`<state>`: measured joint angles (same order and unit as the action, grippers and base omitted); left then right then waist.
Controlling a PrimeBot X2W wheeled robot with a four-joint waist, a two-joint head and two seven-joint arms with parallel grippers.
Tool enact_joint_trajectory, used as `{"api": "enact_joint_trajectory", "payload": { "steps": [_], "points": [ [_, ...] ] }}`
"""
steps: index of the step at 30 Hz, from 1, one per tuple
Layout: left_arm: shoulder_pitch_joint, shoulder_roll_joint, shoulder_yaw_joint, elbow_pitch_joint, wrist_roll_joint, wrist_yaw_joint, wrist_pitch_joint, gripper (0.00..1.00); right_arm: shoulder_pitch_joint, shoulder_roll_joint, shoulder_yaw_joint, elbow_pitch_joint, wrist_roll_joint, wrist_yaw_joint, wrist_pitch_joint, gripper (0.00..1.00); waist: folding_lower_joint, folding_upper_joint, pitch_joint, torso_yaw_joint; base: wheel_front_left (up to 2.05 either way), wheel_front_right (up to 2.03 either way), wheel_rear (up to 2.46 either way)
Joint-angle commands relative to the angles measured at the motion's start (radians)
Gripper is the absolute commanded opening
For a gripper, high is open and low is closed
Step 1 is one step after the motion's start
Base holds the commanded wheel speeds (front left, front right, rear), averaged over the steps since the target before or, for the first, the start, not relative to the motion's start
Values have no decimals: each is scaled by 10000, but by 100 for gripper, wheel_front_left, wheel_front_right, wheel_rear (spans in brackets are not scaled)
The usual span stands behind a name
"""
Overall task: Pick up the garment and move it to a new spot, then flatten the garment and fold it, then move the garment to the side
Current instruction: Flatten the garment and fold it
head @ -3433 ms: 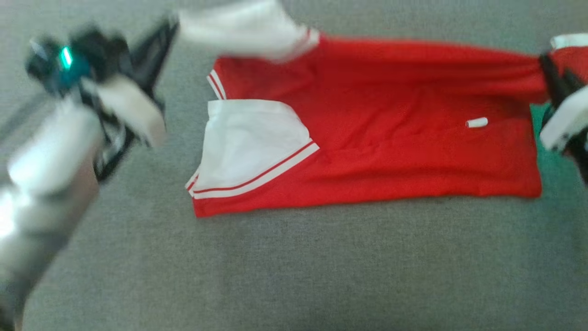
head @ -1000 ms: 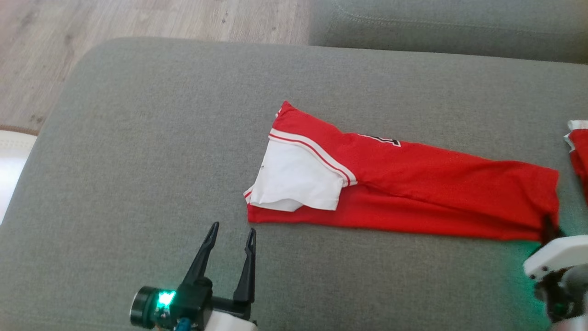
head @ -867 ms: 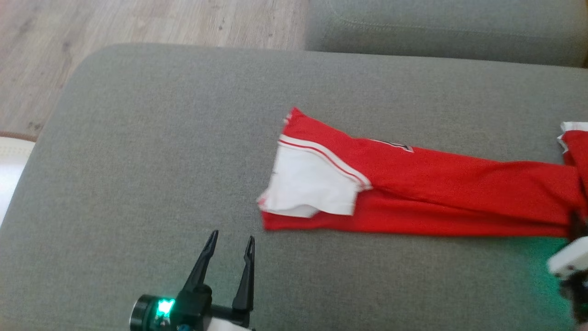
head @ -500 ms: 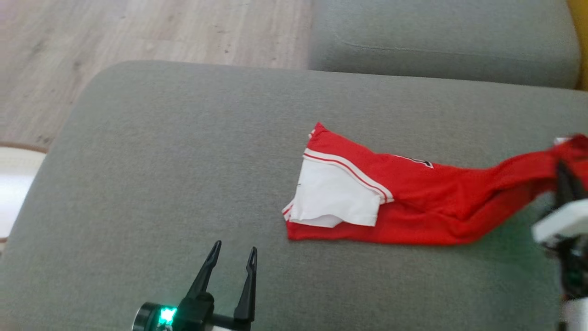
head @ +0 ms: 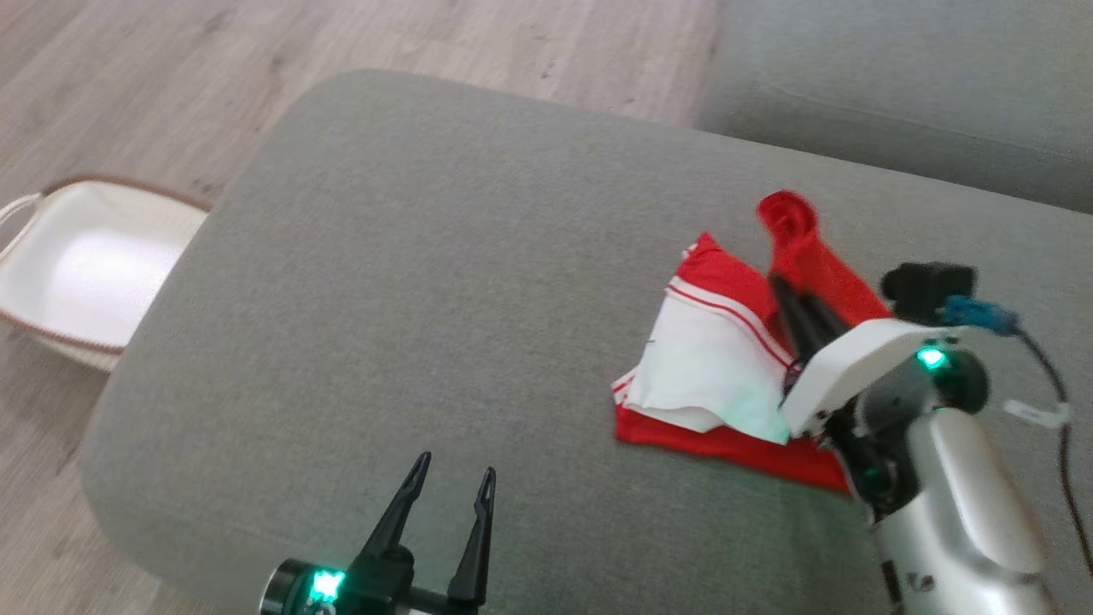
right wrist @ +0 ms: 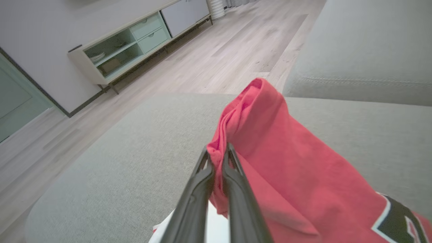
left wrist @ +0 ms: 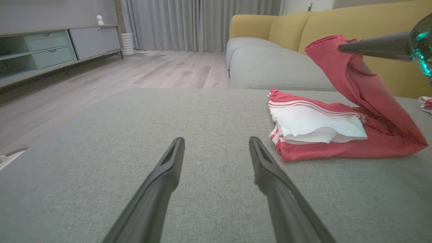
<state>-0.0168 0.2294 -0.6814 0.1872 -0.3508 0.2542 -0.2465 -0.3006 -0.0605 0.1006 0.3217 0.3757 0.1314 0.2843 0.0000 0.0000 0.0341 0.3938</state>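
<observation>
Left hand (head: 457, 464) low, splayed wide, right hand (right wrist: 217, 147) raised, pinched tight

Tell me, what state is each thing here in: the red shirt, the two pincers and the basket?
shirt, partly folded on the cushion, one red end lifted up
right pincer, shut on the shirt's lifted end
left pincer, open, holding nothing, above the cushion
basket, upright on the floor beside the cushion

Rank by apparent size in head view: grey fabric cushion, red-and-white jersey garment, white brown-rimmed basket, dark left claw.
1. grey fabric cushion
2. red-and-white jersey garment and white brown-rimmed basket: look alike, both partly hidden, unranked
3. dark left claw
</observation>
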Motion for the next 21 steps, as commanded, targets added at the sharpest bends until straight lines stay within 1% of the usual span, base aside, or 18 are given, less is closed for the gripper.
{"api": "enact_joint_trajectory", "payload": {
  "steps": [1,5,6,7,8,10,13,15,18,19,21],
  "points": [
    [-492,-52,276,-246,21,-3,-32,100,-548,86,418,-151,17,-7,-127,0,0,0,175,304,0,0,0],
    [-547,-136,337,-223,-1,-11,-78,100,-677,98,1354,486,361,-7,-340,0,0,0,287,512,0,0,0],
    [-547,-156,365,-237,-1,-15,-92,100,-695,98,1589,594,449,-7,-424,31,0,0,297,519,0,0,0],
    [-539,-164,388,-239,5,-17,-102,100,-714,99,1801,674,556,-7,-518,77,0,0,300,506,0,0,0],
    [-521,-165,422,-239,9,-7,-111,100,-735,99,1956,721,664,-7,-666,100,0,0,284,459,0,0,0],
    [-487,-180,506,-248,14,25,-126,100,-792,100,2140,725,804,-7,-1045,100,0,0,244,302,0,0,0],
    [-417,-213,660,-278,-34,49,-139,100,-799,101,2094,596,808,-7,-1732,100,0,0,82,-78,0,0,0],
    [-343,-233,822,-299,-112,91,-144,100,-704,73,1977,405,705,-7,-2231,100,0,0,-82,-415,0,0,0],
    [-212,-219,1088,-333,-174,223,-148,100,-353,-201,1678,54,565,-7,-3056,100,0,0,-358,-960,0,0,0],
    [-212,-219,1088,-333,-174,223,-148,100,-353,-201,1678,54,565,-7,-3056,100,0,0,-358,-960,0,0,0],
    [-70,-198,1305,-419,-219,318,-149,100,31,-340,1398,-137,619,-7,-3550,100,0,0,-570,-1382,0,0,0]
  ]
}}
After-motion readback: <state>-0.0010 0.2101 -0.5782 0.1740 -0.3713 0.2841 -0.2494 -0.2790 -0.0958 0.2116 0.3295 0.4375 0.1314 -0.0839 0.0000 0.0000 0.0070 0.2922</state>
